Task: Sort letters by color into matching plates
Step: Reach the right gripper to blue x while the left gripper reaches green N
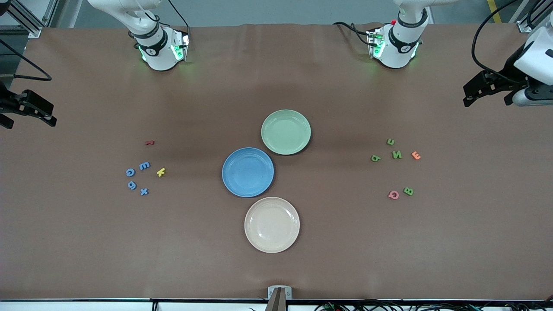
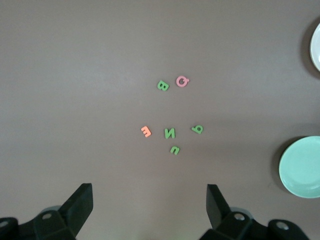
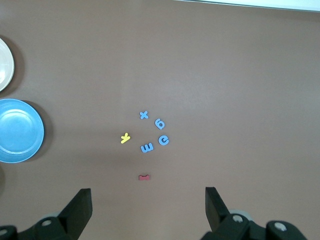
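The blue plate (image 1: 247, 172) serves as the landmark at the middle of the brown bench (image 1: 276, 268). Nearest the front camera lies the cream plate (image 1: 271, 224), just beside the blue plate's nearer edge. Toward the right arm's end of the bench from the blue plate sit the four blue letters: the x (image 1: 144, 191) is nearest the camera, then the g (image 1: 131, 185), the c (image 1: 130, 172) and the m (image 1: 144, 165), all lying flat in a loose cluster well apart from the plate. A yellow k (image 1: 160, 172) lies between that cluster and the blue plate, and a dark red letter (image 1: 149, 142) lies farther from the camera than the cluster. Toward the left arm's end, well apart from the blue plate, the green B (image 1: 408, 191) lies beside a pink Q (image 1: 393, 194); farther from the camera come the green q-like letter (image 1: 375, 158), the green N (image 1: 396, 154) with an orange E (image 1: 415, 155) beside it, and the green u (image 1: 390, 141). The pale green plate (image 1: 286, 131) touches or nearly touches the blue plate's farther rim. The right claw (image 1: 30, 113) hangs over its end of the bench, fingers spread and empty; the left claw (image 1: 484, 90) hangs likewise spread and empty at its own end.
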`<action>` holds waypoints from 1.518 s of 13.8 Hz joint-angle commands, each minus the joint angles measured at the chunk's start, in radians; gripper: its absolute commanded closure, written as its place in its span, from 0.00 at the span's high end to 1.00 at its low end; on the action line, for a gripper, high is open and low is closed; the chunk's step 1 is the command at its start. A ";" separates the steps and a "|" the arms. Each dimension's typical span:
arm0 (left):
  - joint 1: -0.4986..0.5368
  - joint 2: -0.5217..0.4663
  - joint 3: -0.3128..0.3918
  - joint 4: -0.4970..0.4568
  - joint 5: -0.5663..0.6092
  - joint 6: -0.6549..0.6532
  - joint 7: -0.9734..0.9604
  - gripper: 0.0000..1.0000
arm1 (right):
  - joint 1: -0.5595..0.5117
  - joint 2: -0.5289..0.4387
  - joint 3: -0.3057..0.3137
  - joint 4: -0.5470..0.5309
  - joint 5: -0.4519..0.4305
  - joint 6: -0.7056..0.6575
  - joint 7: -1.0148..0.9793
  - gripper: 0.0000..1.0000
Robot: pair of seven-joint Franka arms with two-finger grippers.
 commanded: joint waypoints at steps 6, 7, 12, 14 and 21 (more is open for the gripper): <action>-0.001 0.041 -0.008 0.049 0.011 -0.032 0.014 1.00 | -0.008 0.012 0.005 0.025 -0.006 -0.010 -0.002 1.00; -0.001 0.047 -0.011 0.034 0.009 -0.032 0.008 1.00 | -0.008 0.012 0.005 0.025 -0.006 -0.010 -0.002 1.00; 0.009 0.052 -0.014 -0.136 0.009 0.112 -0.041 1.00 | -0.002 0.013 0.008 0.046 -0.002 -0.012 -0.007 1.00; 0.012 0.050 -0.014 -0.214 0.008 0.177 -0.080 1.00 | 0.007 0.064 0.008 0.043 0.000 -0.012 -0.001 1.00; 0.012 0.036 -0.015 -0.593 0.015 0.597 -0.142 0.99 | 0.045 0.260 0.008 0.037 0.022 0.042 -0.008 1.00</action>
